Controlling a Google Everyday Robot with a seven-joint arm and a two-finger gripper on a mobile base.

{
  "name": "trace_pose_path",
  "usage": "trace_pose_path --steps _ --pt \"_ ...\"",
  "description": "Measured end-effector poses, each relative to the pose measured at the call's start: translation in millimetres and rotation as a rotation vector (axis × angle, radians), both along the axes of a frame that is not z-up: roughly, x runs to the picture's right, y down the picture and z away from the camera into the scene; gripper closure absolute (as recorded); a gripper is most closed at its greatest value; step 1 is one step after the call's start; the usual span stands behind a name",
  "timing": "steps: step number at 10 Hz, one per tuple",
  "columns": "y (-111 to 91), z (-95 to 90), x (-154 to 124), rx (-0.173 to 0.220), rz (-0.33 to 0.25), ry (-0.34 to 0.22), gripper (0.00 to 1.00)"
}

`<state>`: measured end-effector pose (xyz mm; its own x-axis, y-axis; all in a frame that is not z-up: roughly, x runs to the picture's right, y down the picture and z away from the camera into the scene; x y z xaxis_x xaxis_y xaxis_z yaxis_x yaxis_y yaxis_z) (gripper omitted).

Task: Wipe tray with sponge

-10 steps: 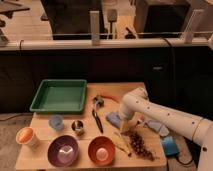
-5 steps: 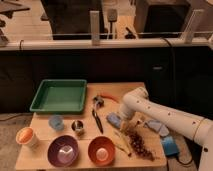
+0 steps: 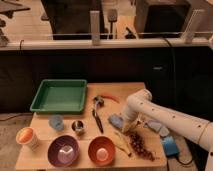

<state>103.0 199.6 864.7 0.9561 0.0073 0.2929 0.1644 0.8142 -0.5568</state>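
So, our gripper [image 3: 122,122] is down by the sponge [image 3: 115,120], we can't tell its grip; tray [image 3: 59,106] hugs the table [image 3: 127,90] corner, dark utensil [image 3: 97,114] between them.

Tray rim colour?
Green, camera view: large shallow rectangular plastic tray; hand is right of it, by small light-blue sponge.

one green tray [image 3: 59,96], one light-blue sponge [image 3: 115,120], two bowls: a purple bowl [image 3: 63,150] and an orange bowl [image 3: 101,149]. one orange cup [image 3: 27,137], one small blue cup [image 3: 56,122], one small metal cup [image 3: 77,127], one dark utensil [image 3: 97,116], one pale cloth [image 3: 158,127], one bright blue box [image 3: 170,146]. one gripper [image 3: 122,121], low over the table [image 3: 127,90], just beside the sponge.
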Motion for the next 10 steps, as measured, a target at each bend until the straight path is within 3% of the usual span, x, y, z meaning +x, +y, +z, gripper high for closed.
trace_pose_path --steps 2,7,10 --pt "0.5 -1.0 0.1 -0.001 0.001 -0.001 1.00" --pt "-15.4 -30.4 2.5 0.019 -0.018 -0.025 1.00" --pt "-37.5 -53.5 -5.4 0.033 -0.055 -0.050 1.00"
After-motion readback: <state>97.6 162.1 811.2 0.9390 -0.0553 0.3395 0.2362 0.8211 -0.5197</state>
